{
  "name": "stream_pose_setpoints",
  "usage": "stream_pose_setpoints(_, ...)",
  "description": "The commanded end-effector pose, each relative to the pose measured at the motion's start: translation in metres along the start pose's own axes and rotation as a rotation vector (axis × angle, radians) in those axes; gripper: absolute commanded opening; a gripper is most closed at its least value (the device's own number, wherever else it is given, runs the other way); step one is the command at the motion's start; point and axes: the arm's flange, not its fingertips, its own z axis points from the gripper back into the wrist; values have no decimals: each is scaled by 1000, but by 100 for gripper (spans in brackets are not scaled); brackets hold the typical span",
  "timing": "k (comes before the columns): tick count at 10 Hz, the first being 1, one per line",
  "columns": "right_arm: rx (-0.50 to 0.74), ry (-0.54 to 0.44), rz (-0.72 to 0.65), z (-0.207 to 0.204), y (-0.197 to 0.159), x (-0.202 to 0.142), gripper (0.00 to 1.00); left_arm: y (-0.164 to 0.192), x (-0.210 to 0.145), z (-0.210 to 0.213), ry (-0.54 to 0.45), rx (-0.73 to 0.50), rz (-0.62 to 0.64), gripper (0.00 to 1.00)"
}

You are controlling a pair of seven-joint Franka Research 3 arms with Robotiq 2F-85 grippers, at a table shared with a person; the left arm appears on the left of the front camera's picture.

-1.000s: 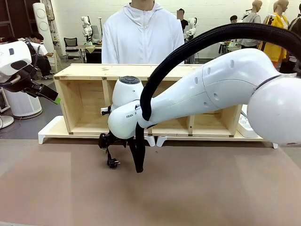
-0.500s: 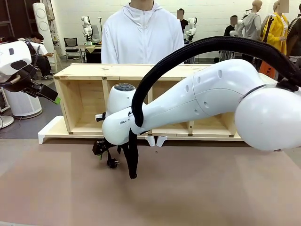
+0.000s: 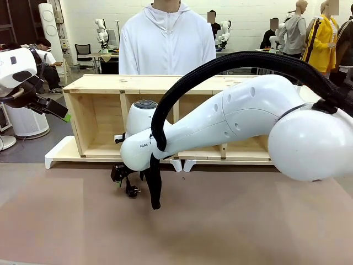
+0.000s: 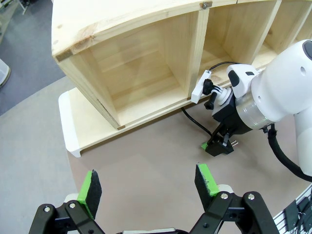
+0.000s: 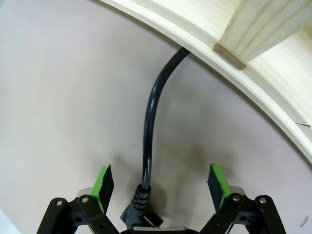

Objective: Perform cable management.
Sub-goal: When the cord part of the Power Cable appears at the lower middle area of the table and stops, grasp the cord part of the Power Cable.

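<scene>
The thing to orient by is the pale wooden shelf unit (image 3: 99, 83). It's open at the front, split into compartments, and sits on a white base (image 3: 55, 154) along the far edge of a brownish-mauve table (image 3: 231, 232). Left of the shelf there's grey floor (image 3: 27, 146) with a white cylindrical unit (image 3: 25, 121) standing on it. Further back behind the shelf there's a desk (image 3: 105, 55), a black office chair (image 3: 83, 52) and a plain white wall (image 3: 248, 14). The lighting is even and indoor.

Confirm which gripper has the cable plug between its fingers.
The right gripper: its jaws are open and straddle the plug of the cable on the table. The left gripper, also open, hangs well off to the side with nothing between its fingers.
</scene>
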Motion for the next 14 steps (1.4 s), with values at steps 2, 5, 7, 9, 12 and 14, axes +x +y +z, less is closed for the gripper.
stream_pose_setpoints(2, -34, 24, -76, -5, 7, 3, 100, 0, 0, -1, 3, -2, 19, 100)
stream_pose_setpoints(5, -85, 42, -124, -6, 8, 1, 100, 0, 0, -1, 3, -2, 19, 100)
stream_pose_setpoints(7, -119, 48, -153, -7, 7, 0, 100, 0, 0, -1, 3, -2, 19, 100)
stream_pose_setpoints(9, -71, 42, -116, -7, 3, -3, 100, 0, 0, -1, 3, -2, 19, 100)
stream_pose_setpoints(12, -71, 42, -116, -7, 3, -3, 100, 0, 0, -1, 3, -2, 19, 100)
stream_pose_setpoints(14, -71, 42, -116, -7, 3, -3, 100, 0, 0, -1, 3, -2, 19, 100)
